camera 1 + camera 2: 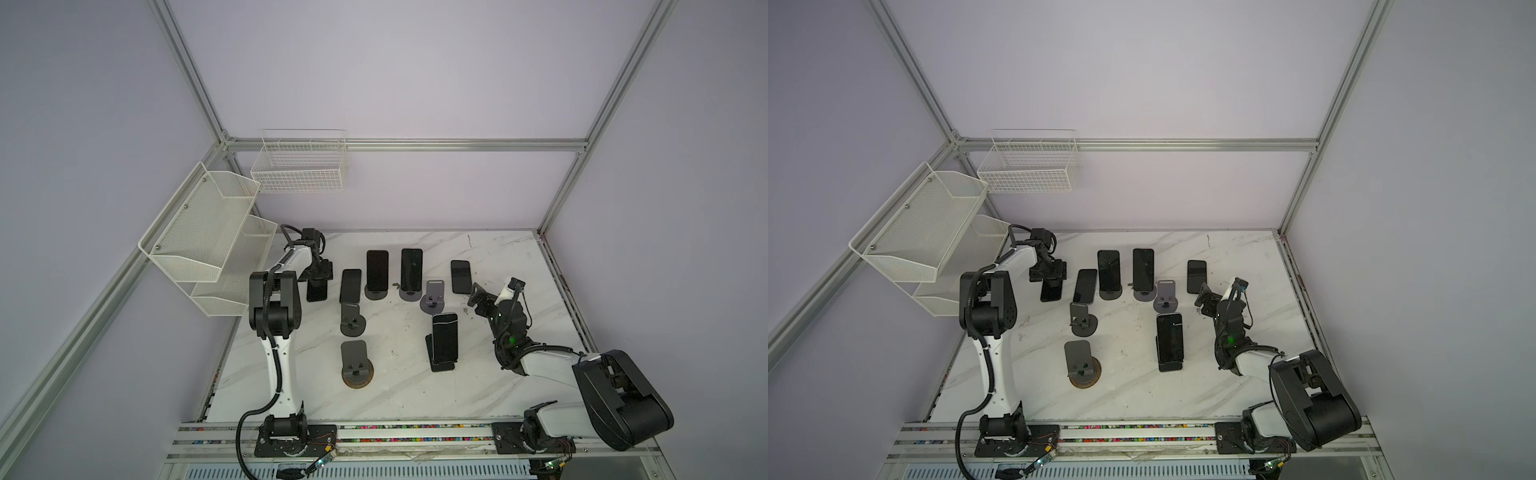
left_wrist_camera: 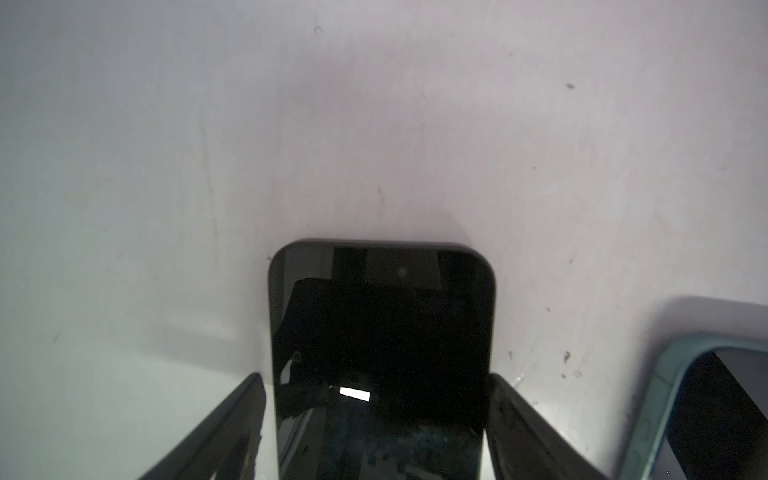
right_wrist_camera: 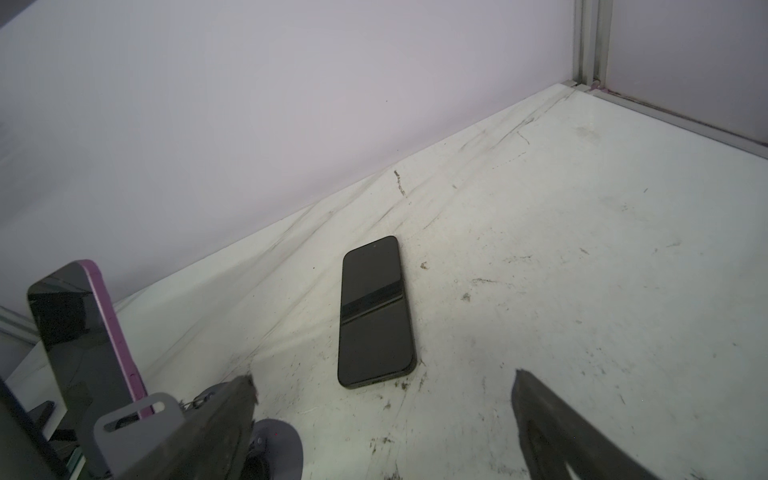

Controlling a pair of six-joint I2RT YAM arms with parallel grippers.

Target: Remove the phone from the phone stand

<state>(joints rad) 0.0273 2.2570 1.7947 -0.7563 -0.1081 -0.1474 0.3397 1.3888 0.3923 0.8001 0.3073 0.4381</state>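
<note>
slim black glass-fronted phone is laid flat, screen up, at the far left of the white marble-pattern tabletop, off any stand. it is straddled by the left gripper. the jaws are parted just off its long edges and a sliver of table is seen on one side, so it is judged let go, not clamped. the spot is judged deliberate: clear of the blue-cased phone just to its right and of the empty dark round-based stand nearer. three more are propped on stands, so work is judged left: far-centre phone, its right-hand neighbour phone, near-centre phone. right gripper is held wide apart and empty, beside a flat black phone at far right.
</note>
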